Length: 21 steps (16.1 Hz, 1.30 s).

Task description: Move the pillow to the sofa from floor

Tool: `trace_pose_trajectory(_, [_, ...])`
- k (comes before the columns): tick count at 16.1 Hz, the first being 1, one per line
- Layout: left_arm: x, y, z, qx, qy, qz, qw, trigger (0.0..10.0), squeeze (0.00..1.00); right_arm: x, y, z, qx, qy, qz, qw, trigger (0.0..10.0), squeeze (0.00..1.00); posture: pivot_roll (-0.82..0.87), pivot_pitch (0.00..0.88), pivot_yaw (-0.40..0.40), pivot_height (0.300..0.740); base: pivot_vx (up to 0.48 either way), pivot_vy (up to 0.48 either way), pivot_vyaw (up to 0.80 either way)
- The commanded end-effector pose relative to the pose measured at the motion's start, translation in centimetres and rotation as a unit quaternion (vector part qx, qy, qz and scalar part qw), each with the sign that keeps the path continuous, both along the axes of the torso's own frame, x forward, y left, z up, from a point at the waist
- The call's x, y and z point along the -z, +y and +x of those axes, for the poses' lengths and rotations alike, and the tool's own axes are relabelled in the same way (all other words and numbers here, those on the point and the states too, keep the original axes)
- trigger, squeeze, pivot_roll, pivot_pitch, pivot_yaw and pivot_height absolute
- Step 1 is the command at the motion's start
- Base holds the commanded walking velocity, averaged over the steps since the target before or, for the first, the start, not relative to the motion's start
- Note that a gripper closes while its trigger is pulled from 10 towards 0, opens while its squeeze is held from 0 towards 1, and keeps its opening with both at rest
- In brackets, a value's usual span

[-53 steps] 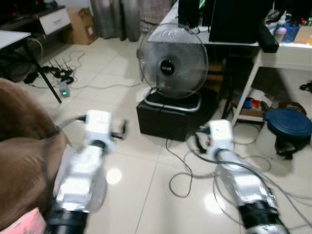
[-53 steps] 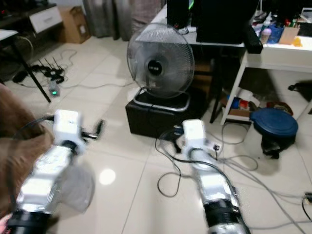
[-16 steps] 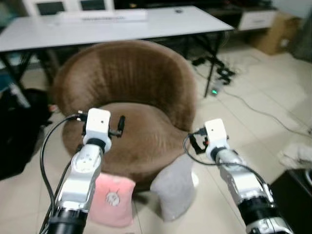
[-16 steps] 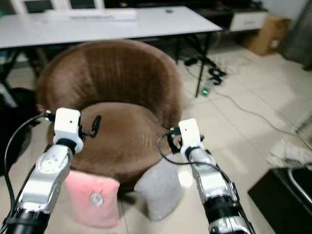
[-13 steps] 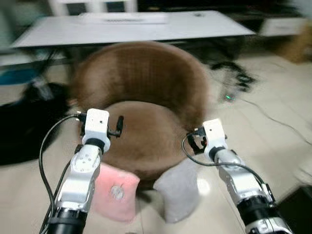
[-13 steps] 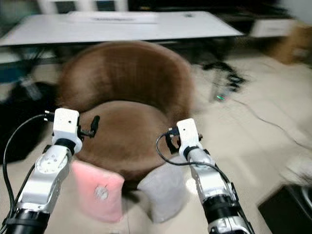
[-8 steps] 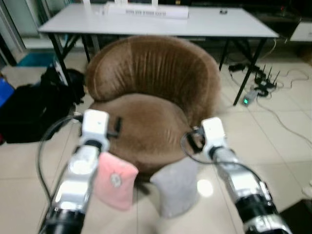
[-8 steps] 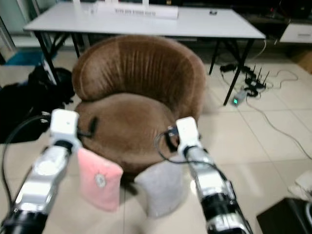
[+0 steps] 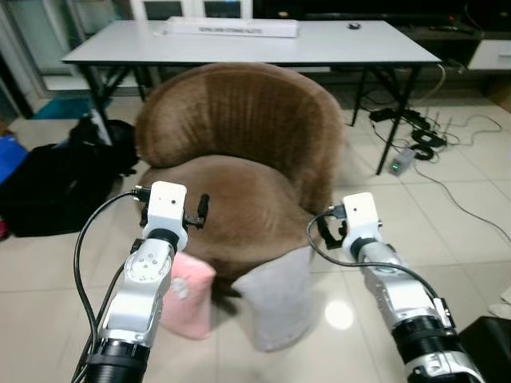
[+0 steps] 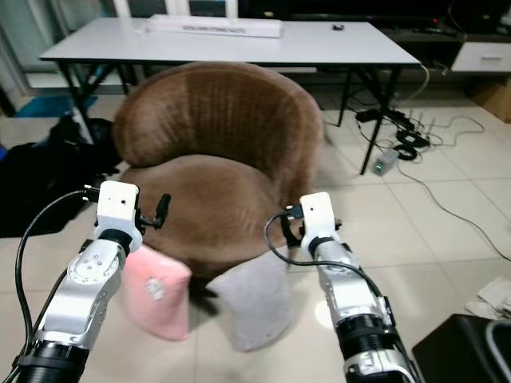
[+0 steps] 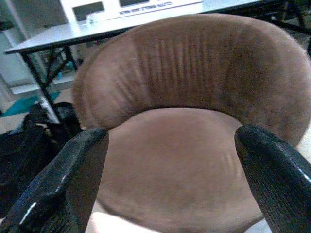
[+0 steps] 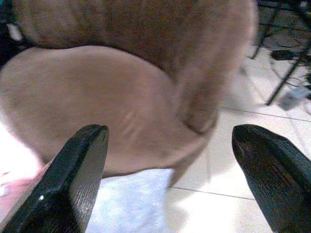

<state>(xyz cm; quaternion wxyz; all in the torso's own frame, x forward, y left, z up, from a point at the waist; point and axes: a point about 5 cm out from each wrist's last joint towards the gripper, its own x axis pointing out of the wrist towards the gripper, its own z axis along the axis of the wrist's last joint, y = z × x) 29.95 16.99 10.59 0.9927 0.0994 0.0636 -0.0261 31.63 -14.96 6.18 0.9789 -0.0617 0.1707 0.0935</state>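
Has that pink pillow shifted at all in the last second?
No. The pink pillow leans against the brown chair's front beside the grey pillow, as before; only the camera moved.

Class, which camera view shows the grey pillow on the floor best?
The right eye view: the whole grey pillow stands leaning against the brown sofa. The left eye view shows it similarly; the right wrist view catches a blurred corner, the left wrist view barely its edge.

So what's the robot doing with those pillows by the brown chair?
Nothing is picked up yet. The robot faces the brown sofa chair, with a pink pillow and a grey pillow on the floor, leaning against its front. The left gripper and right gripper are both open, held out above the pillows, holding nothing.
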Motion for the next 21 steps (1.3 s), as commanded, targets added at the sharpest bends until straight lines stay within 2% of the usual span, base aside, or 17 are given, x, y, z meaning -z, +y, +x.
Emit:
trace_pose_trajectory(1, [-0.33, 0.78, 0.24, -0.015, -0.005, 0.009, 1.0, 10.0, 0.0, -0.01, 0.01, 0.09, 0.002, 0.006, 0.006, 1.0, 10.0, 0.0, 0.01, 0.0, 0.02, 0.74, 0.0, 0.0, 0.0])
trace_pose_trajectory(6, [-0.31, 0.79, 0.27, -0.014, -0.003, 0.005, 1.0, 10.0, 0.0, 0.06, -0.31, -0.09, 0.019, 0.007, 0.02, 1.0, 10.0, 0.0, 0.0, 0.0, 0.024, 0.74, 0.0, 0.0, 0.0])
trace_pose_trajectory(8, [-0.26, 0.79, 0.28, -0.013, -0.002, 0.005, 1.0, 10.0, 0.0, 0.07, -0.35, -0.1, 0.02, 0.008, 0.022, 1.0, 10.0, 0.0, 0.0, 0.0, 0.024, 0.74, 0.0, 0.283, 0.0])
trace_pose_trajectory(21, [-0.05, 0.67, 0.19, -0.012, 0.003, 0.007, 1.0, 10.0, 0.0, 0.1, -0.38, -0.2, 0.017, 0.009, 0.012, 1.0, 10.0, 0.0, 0.0, 0.0, 0.019, 0.74, 0.0, 0.408, 0.0])
